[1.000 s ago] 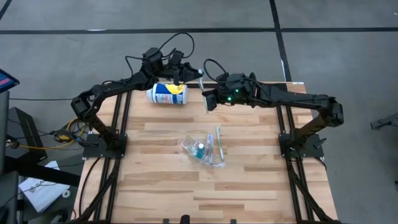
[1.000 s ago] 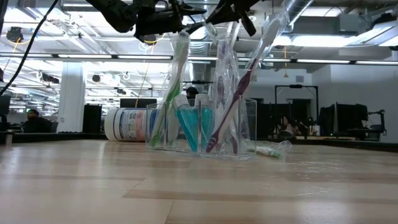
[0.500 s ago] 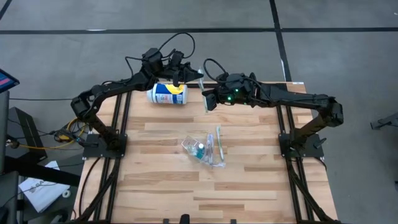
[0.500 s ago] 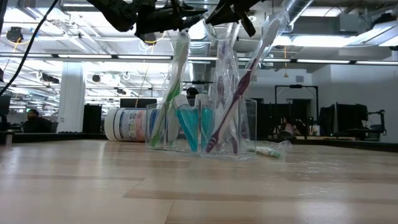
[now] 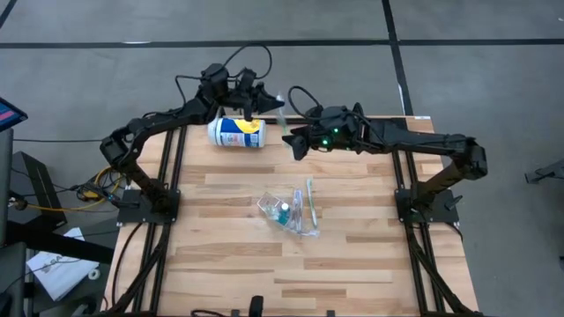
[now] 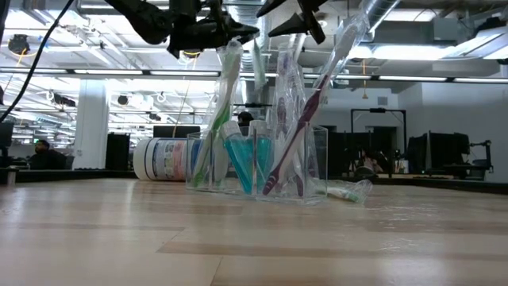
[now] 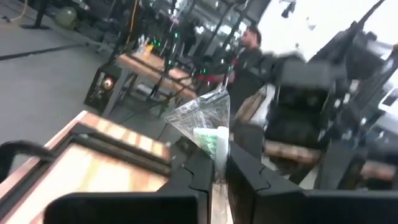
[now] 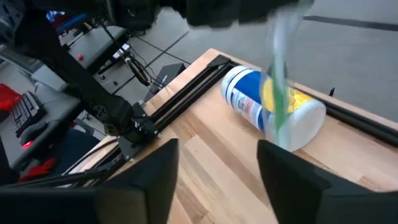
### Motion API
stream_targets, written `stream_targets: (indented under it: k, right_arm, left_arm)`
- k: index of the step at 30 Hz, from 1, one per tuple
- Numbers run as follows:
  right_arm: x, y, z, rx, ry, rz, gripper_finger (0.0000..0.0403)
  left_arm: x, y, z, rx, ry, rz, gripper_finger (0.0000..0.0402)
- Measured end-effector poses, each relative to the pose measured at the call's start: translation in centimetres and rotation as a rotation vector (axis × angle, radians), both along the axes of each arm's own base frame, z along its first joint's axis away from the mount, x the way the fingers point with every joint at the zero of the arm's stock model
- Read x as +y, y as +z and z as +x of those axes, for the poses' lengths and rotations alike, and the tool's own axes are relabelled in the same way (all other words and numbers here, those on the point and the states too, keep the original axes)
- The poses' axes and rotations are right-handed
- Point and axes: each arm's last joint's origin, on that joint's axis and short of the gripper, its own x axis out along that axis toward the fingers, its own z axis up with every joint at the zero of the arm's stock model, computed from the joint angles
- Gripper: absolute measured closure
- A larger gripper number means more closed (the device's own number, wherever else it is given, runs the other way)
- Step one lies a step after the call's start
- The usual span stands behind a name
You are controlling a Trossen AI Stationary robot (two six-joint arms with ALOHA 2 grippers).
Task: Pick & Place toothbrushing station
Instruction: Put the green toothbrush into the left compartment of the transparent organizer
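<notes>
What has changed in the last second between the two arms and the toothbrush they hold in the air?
The packaged toothbrush was handed over: the left tool shut on it, and the right tool opened and let go. The clear cup with its brushes and the white container lying on the table stayed in place.

The high view looks straight down on the whole table (image 5: 229, 255); the low view looks level across it from its near edge. Both share the clear cup (image 6: 258, 163) of toothbrushes mid-table.

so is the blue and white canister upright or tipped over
Tipped over: the canister lies on its side at the table's far edge, round end showing in the low view.
</notes>
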Motion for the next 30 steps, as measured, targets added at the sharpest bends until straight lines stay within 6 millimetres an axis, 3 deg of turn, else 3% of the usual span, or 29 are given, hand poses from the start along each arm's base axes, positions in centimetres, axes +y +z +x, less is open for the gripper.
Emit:
stream_targets:
  k: [5,11,20,30]
  right_arm:
    - [0.0,0.4,-0.3,-0.010,-0.001,-0.007,0.0161]
    - [0.4,1.0,-1.0,-0.017,0.009,-0.007,0.0165]
    - [1.0,2.8,-3.4,-0.038,0.012,-0.002,0.0178]
    - [1.2,2.8,-4.2,0.007,0.012,0.004,0.0179]
  left_arm:
    - [1.0,-0.8,-0.9,0.049,-0.016,0.086,0.0390]
    - [0.5,-1.6,-0.8,0.092,-0.085,0.185,0.0390]
    - [-4.1,-2.2,0.0,0.242,-0.142,0.432,0.0390]
    - [-8.8,-0.9,0.4,0.258,-0.190,0.479,0.0390]
